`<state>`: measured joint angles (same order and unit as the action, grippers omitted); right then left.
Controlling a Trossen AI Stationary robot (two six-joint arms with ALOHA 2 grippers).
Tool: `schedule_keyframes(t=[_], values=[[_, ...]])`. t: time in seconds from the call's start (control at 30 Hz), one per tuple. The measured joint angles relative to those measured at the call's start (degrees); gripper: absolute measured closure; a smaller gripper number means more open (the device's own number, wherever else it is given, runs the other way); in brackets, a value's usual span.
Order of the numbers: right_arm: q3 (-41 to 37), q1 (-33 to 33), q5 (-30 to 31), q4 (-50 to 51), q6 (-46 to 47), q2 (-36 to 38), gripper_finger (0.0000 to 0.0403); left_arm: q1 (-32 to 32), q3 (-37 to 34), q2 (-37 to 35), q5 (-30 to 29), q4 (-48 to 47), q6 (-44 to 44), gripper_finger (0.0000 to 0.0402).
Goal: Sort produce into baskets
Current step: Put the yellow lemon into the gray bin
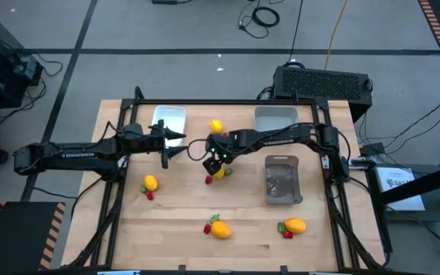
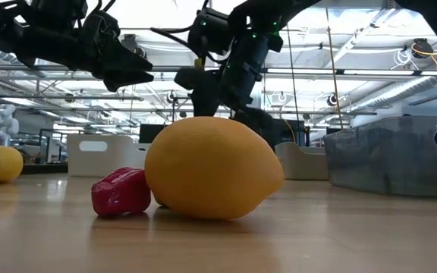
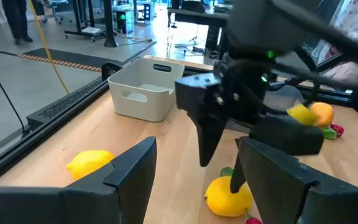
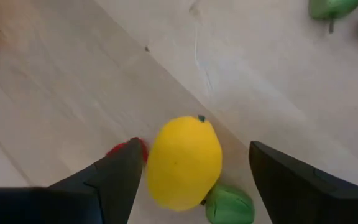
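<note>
1. High view: right end effector [image 1: 218,162] hangs over the lemon [image 1: 219,173] at tabletop [image 1: 174,221] centre; left end effector [image 1: 176,142] waits at its 10 o'clock.
2. Low view: a red piece [image 2: 121,192] touches another lemon [image 2: 212,167].
3. Left wrist view: left fingers [image 3: 135,174] apart, empty; white basket [image 3: 145,89] beyond.
4. Right wrist view: right fingers [image 4: 117,174] spread, flanking the lemon [image 4: 184,162], gripping nothing.

Five yellow lemons lie on the wooden table: one [image 1: 216,126] at twelve o'clock, one [image 1: 150,182] at nine, one [image 1: 220,173] at centre, one [image 1: 221,229] [image 1: 295,225] at six, one at four. The white basket [image 1: 169,121] sits at eleven, the pale grey basket [image 1: 275,118] at one, the darker grey basket [image 1: 283,180] at three.
</note>
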<state>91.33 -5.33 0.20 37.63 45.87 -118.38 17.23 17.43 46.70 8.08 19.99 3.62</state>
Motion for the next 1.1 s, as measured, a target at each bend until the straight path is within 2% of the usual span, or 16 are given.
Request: schedule_keyframes(t=[0.27,0.6,1.1], values=[[0.0,1.3,2.7,-3.0,1.3,-2.8,0.0121,0.0,0.0,0.0,0.0,0.0,0.1,0.0166],[0.0,1.8,2.6,-4.0,2.9,-6.2,0.0121,0.0,0.0,0.0,0.0,-0.2,0.0,0.0166],[0.1,2.4,3.0,-2.5,2.4,-7.2,0.013,0.0,0.0,0.0,0.0,-1.4,-1.2,0.0166]])
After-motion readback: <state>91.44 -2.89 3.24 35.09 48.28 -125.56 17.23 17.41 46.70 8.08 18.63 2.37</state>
